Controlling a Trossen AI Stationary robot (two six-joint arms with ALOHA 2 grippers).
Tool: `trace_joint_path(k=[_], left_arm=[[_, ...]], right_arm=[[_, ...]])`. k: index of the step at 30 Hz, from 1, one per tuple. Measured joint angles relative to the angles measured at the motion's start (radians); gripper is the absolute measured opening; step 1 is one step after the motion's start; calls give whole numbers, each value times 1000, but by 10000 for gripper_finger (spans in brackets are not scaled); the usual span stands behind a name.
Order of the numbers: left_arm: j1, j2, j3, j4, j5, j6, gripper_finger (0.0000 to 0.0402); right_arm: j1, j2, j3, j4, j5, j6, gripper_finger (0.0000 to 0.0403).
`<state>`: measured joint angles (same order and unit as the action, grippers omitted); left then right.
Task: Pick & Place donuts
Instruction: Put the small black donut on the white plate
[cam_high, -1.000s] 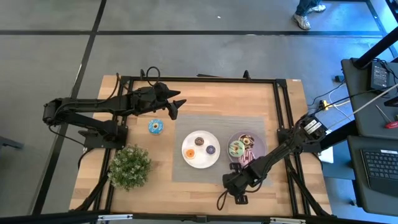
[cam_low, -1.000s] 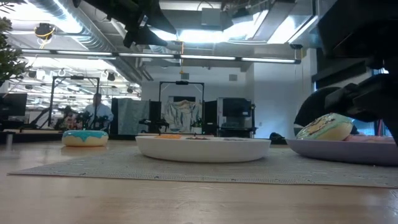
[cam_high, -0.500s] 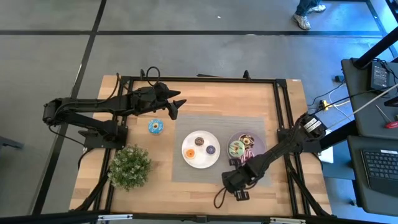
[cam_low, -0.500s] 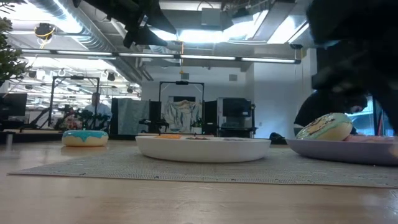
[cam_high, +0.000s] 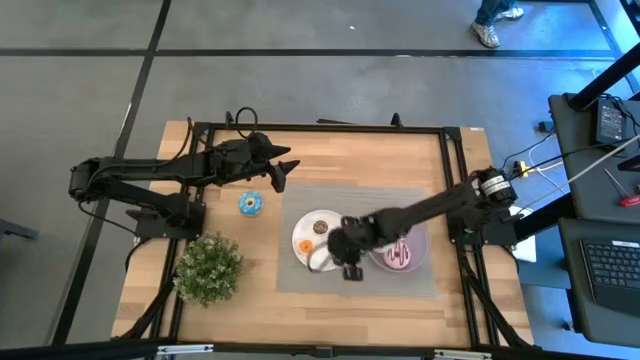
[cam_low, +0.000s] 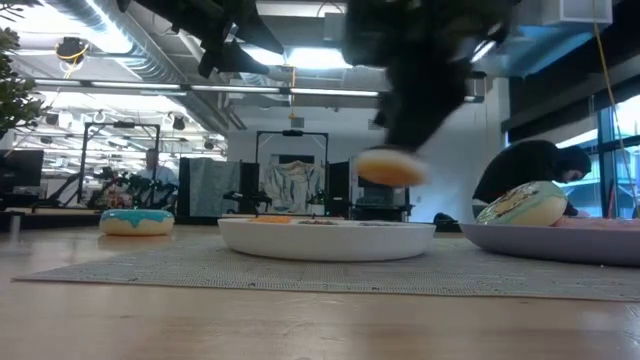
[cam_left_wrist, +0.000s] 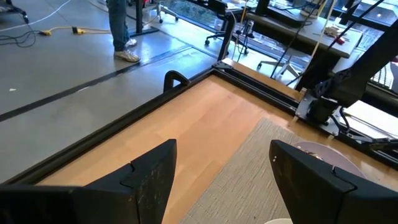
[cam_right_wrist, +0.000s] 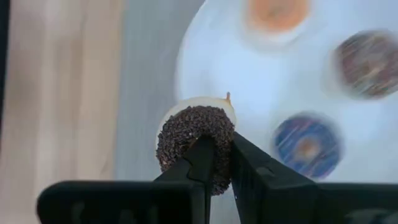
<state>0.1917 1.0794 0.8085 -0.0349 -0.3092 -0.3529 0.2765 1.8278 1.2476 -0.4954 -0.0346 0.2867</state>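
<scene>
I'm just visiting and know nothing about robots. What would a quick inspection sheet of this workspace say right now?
Surface: wooden table with a grey mat under both plates.
Job's things: brown sprinkled donut held over the white plate; three tiny donuts on that plate; pink donut on the purple plate; blue donut on bare wood.
Clutter: potted plant at the table's near left.
Grippers: right gripper, jaws shut on the brown donut; left gripper, jaws open and empty, waiting above the table's far left.
Cables: black loop at the far edge; wires by the right arm's base.
Surroundings: person's feet beyond the table; a desk with a keyboard on the right.
</scene>
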Motion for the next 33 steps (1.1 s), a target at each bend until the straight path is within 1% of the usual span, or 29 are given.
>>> trace_joint_path(k=[2, 5, 10, 13, 17, 21, 33], left_arm=[[0, 0, 0, 0, 0, 8, 251], [0, 0, 0, -1, -3, 20, 251], [0, 0, 0, -10, -4, 23, 251], [0, 0, 0, -22, -4, 24, 251], [0, 0, 0, -23, -4, 24, 251], [0, 0, 0, -22, -4, 23, 251], [0, 0, 0, -22, -4, 23, 251]], right_arm=[[-28, 6, 0, 41, -4, 8, 47], [-51, 22, 1, 108, -45, 9, 47], [-52, 63, 1, 141, -46, 0, 47], [-52, 99, 1, 167, -29, 1, 47], [-52, 131, 0, 168, 13, 2, 47], [-54, 138, 0, 171, 16, 51, 47], [-54, 138, 0, 174, 8, 53, 47]])
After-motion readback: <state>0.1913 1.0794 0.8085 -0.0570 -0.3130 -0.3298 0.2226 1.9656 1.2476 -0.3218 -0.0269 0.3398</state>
